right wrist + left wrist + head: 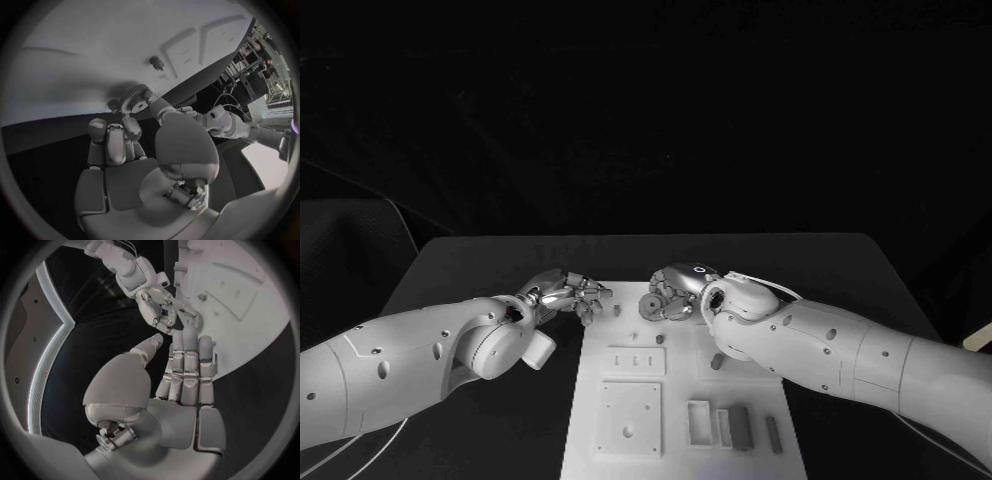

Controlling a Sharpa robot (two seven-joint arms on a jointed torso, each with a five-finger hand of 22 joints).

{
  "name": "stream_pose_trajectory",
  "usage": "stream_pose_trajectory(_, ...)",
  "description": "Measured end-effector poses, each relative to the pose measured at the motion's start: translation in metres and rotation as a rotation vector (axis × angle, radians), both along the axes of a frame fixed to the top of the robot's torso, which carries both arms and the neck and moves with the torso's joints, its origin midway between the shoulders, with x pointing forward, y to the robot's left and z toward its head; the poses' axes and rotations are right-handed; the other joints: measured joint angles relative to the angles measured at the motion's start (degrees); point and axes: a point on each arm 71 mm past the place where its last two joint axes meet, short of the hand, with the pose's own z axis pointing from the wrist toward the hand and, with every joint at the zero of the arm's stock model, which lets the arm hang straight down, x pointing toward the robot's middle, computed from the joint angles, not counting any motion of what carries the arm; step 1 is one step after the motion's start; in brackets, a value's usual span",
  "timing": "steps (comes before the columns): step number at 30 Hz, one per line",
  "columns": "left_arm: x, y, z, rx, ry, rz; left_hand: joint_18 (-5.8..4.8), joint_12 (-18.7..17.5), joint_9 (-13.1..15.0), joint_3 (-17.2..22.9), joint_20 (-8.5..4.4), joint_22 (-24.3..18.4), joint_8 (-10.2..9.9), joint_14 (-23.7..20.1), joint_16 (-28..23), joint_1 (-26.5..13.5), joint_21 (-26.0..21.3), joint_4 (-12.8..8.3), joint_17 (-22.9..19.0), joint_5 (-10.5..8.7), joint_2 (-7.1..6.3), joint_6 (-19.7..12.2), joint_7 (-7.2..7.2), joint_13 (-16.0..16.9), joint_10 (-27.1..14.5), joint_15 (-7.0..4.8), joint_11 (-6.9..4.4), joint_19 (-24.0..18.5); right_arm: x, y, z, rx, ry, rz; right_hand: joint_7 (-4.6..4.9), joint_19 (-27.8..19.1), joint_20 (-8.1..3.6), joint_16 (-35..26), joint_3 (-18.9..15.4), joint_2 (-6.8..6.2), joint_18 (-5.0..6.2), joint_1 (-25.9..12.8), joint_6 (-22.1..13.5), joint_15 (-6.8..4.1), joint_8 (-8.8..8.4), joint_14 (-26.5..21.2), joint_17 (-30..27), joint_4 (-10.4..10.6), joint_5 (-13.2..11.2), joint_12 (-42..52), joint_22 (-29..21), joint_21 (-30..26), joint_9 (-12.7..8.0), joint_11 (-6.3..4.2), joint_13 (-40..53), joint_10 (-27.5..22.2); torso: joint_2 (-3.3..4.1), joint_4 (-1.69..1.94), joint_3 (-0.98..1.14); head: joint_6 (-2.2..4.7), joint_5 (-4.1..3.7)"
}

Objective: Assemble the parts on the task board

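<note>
The white task board (678,462) lies in the middle of the black table. My right hand (678,290) hovers over the board's far end and pinches a small grey toothed gear (132,94) between thumb and fingertips. A short peg (156,62) stands on the board just left of the gear. My left hand (570,296) is at the board's far left edge; its fingers (187,365) lie straight and together with the thumb apart, holding nothing. In the left wrist view the right hand (164,310) is just past those fingertips.
One square plate and one oblong slotted plate sit on the board's left half. Two white open boxes and two grey bars lie near the board's front right, and a small peg (717,362) stands at mid right. Bare black table (473,270) flanks the board.
</note>
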Motion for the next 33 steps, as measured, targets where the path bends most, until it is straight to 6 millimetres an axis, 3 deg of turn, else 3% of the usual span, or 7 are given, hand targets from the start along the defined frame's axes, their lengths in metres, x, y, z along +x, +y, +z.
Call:
stream_pose_trajectory(25, 0.0002, -0.0014, 0.0000, 0.000, 0.000, -0.002, -0.08, 0.00, 0.01, 0.00, 0.00, -0.04, 0.00, 0.00, 0.00, 0.00, 0.00, 0.00, 0.05, 0.00, 0.00, 0.00, 0.00, 0.00, 0.00, 0.00, 0.00, 0.00, 0.0010, 0.0009, -0.0022, -0.001, -0.005, -0.004, 0.00, 0.00, 0.00, 0.00, -0.10, 0.18, -0.01, 0.21, 0.00, 0.01, 0.01, 0.00, -0.09, -0.10, -0.22, 0.00, 0.04, 0.00, 0.00, 0.00, -0.01, 0.00, -0.02, -0.09, 0.05, -0.07, 0.15)
stream_pose_trajectory(28, 0.0003, -0.0015, 0.0000, 0.000, 0.000, -0.002, -0.10, 0.00, 0.01, 0.00, 0.00, -0.04, 0.00, 0.00, 0.00, 0.00, 0.00, 0.00, 0.05, 0.00, 0.00, 0.00, 0.00, 0.00, 0.00, 0.00, 0.00, 0.00, 0.0010, 0.0014, -0.0022, -0.001, -0.005, -0.004, 0.00, 0.00, 0.00, 0.00, -0.12, 0.01, 0.00, 0.43, 0.00, 0.02, 0.01, 0.02, -0.30, -0.11, -0.23, 0.00, 0.21, 0.00, 0.00, -0.25, -0.01, 0.25, -0.02, -0.09, 0.05, -0.09, 0.15)
stream_pose_trajectory(33, 0.0003, -0.0014, 0.0000, 0.000, 0.001, -0.002, 0.34, 0.00, 0.01, 0.00, 0.00, -0.04, 0.00, 0.00, 0.00, 0.00, 0.00, 0.00, 0.10, 0.00, 0.00, 0.00, 0.00, 0.00, 0.00, 0.00, 0.00, 0.00, 0.0012, 0.0011, -0.0019, -0.001, -0.006, -0.007, -0.10, 0.00, 0.00, 0.00, -0.92, -1.79, 0.00, -0.11, 0.96, -0.10, 0.01, -0.17, -1.13, 0.13, -0.23, 0.00, 0.35, 0.00, 0.03, -0.32, -0.29, 0.33, -0.02, -0.09, 0.02, -0.10, 0.14)
